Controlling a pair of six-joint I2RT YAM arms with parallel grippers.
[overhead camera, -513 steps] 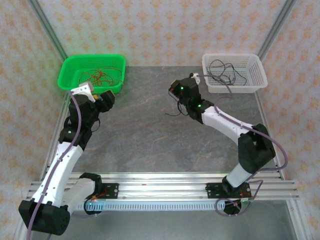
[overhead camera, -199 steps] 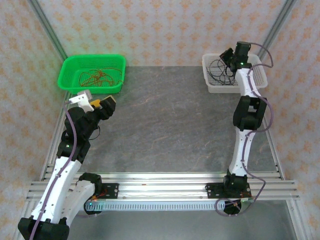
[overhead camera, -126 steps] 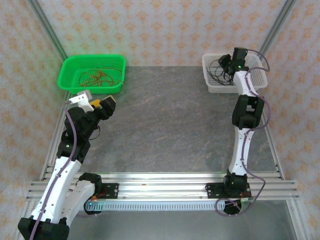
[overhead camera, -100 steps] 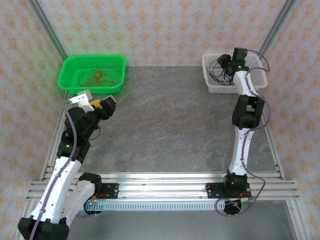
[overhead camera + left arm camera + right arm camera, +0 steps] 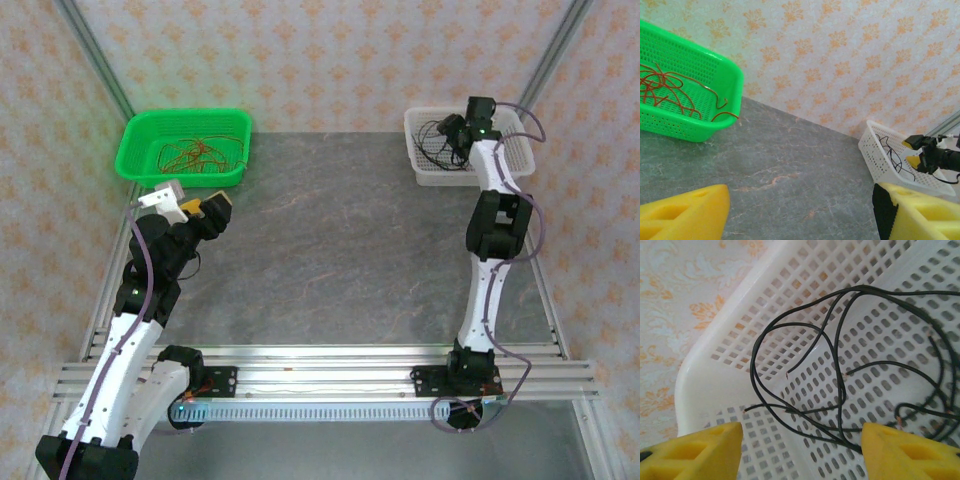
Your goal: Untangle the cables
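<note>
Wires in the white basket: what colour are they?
The wires are black, clearest in the right wrist view, lying loose in the white basket.

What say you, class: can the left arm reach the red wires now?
Probably yes: the left pincer, open, hovers just short of the green basket, the red wires lie loose inside, and nothing stands between.

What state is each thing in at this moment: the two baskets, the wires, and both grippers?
Green plastic mesh basket: upright on the table, holding red wires.
Thin red wires: loose tangle in the green basket, one end over its rim.
White perforated plastic basket: upright, holding black wires.
Thin black wires: loosely looped, lying in the white basket.
Left gripper: open, empty.
Right gripper: open, above the black wires.
</note>
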